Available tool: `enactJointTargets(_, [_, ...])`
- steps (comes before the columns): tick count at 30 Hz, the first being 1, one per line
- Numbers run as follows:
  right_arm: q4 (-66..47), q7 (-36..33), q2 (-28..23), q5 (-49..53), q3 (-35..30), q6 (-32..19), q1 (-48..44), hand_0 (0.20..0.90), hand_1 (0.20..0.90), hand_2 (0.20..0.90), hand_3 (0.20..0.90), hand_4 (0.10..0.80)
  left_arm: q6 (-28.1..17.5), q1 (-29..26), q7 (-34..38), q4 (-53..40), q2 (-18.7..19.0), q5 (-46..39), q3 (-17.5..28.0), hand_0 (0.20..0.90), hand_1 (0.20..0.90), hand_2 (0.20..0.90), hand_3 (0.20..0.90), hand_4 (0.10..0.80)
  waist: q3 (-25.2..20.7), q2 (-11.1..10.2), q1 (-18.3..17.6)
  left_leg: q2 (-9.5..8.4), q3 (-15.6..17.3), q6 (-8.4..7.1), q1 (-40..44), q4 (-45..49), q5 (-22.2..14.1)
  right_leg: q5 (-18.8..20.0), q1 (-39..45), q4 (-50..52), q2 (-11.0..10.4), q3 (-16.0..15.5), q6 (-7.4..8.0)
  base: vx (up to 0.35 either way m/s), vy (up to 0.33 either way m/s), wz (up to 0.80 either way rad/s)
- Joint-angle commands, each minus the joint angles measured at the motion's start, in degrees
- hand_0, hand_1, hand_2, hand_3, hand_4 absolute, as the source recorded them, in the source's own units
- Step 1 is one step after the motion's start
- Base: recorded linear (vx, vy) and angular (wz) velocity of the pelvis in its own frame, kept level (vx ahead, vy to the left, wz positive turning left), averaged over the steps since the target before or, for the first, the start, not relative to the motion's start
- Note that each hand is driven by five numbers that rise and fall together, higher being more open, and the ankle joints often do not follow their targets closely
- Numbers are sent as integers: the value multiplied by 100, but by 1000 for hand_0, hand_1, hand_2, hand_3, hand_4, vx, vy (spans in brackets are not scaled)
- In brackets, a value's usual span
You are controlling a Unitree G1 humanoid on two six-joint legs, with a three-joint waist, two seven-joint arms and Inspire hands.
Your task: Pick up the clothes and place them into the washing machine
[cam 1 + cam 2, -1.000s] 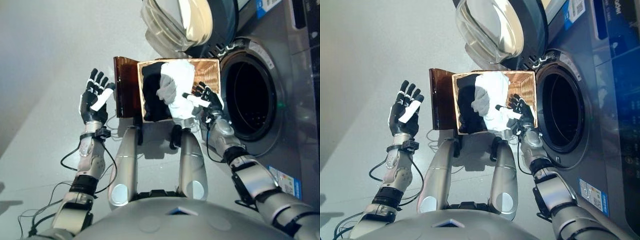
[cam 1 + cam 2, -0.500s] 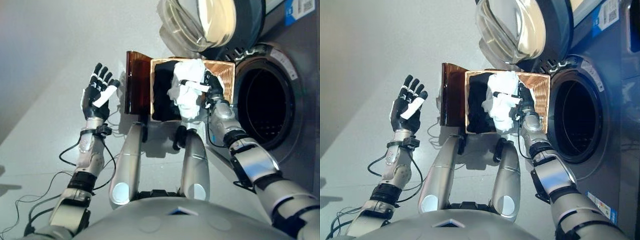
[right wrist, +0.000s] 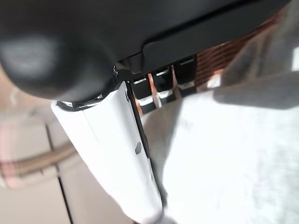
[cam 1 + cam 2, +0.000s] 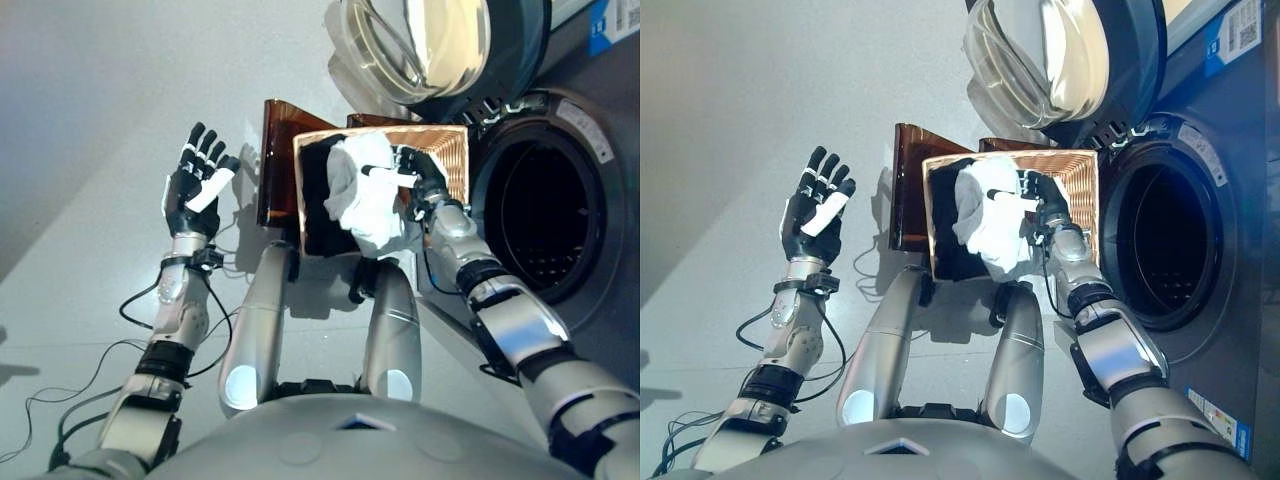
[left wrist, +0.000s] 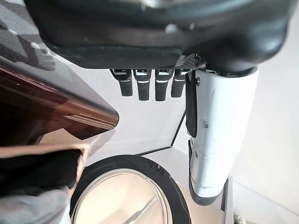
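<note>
The right hand [image 4: 418, 177], fingers starting to close on the white garment [image 4: 365, 200], has yet to lift it clear of the wicker basket [image 4: 452, 148], ready for the washing machine drum [image 4: 540, 215]; the left hand [image 4: 195, 188] hovers open.

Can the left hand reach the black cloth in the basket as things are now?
Probably yes. The left hand is open and empty, beside the basket, and the black cloth lies on the basket's near side. The white cloth at the right hand lies over only part of it.

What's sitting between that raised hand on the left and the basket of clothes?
Between the open left hand and the wicker basket stands only a brown lid-like panel against the basket's side; otherwise bare grey floor, per the left eye view.
</note>
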Motion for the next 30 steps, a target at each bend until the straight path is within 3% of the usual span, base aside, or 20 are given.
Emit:
enactJointTargets(1, [11,129,-89,-324,136,-137,-8,200,200,200,200,300,-375,41,-230,-467,122,44,216,900,900,900,900,800,-274,111,9,-6,219,27,282,470,-905,892,-219,-489,135,315,-207,-22,-4,-4])
enactJointTargets(12, [203,-243,-172,-438,-275,-144,22,200,200,200,200,300,-370,145,-204,-520,145,100,292,900,900,900,900,800,-348,134,-69,36,285,48,256,500,-920,909,-301,-464,201,384,-233,-17,-4,-5])
enactJointTargets(23, [286,-734,5,695,-1301,-436,-153,200,200,200,200,300,-426,205,-125,-457,194,84,305,900,900,900,900,800,-485,182,-124,71,350,73,350,262,-865,1013,-277,-640,240,400,-206,0,-6,-3])
enactJointTargets(30, [286,-994,-125,397,-1197,-479,-620,200,200,200,200,300,-433,205,-132,-506,245,129,188,900,900,900,900,800,-552,204,-80,71,381,68,290,155,-773,1073,-342,-709,236,423,-206,-13,-6,-3])
